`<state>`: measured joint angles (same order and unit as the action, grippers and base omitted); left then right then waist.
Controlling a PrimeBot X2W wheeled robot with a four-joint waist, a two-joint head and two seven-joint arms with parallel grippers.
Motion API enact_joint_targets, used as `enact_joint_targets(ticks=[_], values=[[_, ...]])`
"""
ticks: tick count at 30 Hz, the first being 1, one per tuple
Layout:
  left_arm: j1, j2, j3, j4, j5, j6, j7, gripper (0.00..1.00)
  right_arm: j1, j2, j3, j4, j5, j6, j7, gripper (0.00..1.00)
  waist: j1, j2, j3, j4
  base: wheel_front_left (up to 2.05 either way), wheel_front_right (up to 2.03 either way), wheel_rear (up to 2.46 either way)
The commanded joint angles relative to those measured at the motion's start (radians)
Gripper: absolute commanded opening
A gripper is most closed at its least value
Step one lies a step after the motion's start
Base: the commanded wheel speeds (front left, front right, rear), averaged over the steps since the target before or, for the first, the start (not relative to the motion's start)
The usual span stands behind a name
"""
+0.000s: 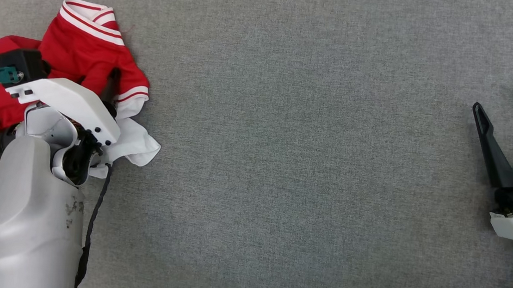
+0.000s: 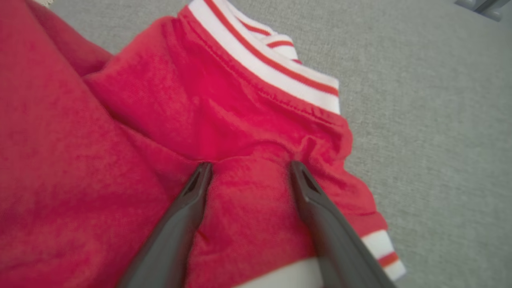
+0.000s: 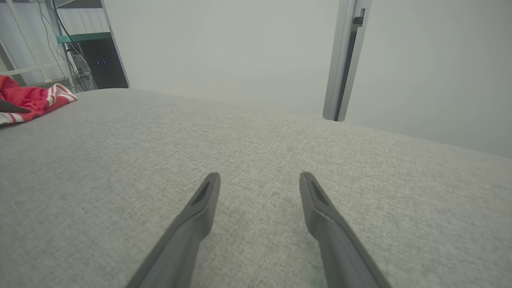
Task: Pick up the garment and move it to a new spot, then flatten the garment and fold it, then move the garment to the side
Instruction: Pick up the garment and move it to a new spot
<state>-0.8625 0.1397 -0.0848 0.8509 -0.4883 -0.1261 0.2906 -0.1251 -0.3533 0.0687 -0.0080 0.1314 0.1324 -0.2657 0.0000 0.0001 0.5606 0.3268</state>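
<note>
Far left on the gray table (image 1: 309,158), the red garment (image 1: 86,61) lies bunched, so I have the left gripper (image 2: 251,164) down on it, jaws wide w/ tips pressing the cloth, ready to pinch. Right gripper (image 1: 500,96) hangs open far right, empty, prob. out of the way till flattening.

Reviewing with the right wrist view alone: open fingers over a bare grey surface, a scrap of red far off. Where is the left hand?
Observer: The left hand is down on the red garment, fingertips against its cloth.
Operator: Is it shut?
Observer: No, its fingers stand apart with a ridge of red cloth between them.
Operator: Is the garment flat?
Observer: No, the head view shows it crumpled at the far left of the grey surface.
</note>
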Motion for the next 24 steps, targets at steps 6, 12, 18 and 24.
enact_joint_targets(ticks=[6,12,18,24], values=[[0.020,0.016,-0.063,0.042,-0.056,-0.005,-0.067,0.00,-0.030,0.005,-0.004,0.041,0.000,-0.003,0.003,1.00,0.0000,-0.0001,0.008,-0.018,0.00,0.00,0.00],[0.034,0.115,-0.139,-0.057,-0.087,-0.005,-0.292,0.00,-0.039,0.044,-0.002,0.054,0.008,-0.003,0.002,1.00,0.0000,-0.0001,-0.072,-0.058,0.00,0.00,0.00],[0.091,0.204,-0.208,-0.154,-0.058,-0.003,-0.433,0.00,-0.061,0.084,-0.020,0.067,0.020,-0.003,0.001,1.00,0.0000,-0.0001,-0.171,-0.110,0.00,0.00,0.00],[0.173,0.265,-0.212,-0.314,-0.073,-0.003,-0.464,0.00,-0.063,0.147,-0.022,0.090,0.035,-0.003,0.001,1.00,0.0000,-0.0001,-0.298,-0.220,0.00,0.00,0.00]])
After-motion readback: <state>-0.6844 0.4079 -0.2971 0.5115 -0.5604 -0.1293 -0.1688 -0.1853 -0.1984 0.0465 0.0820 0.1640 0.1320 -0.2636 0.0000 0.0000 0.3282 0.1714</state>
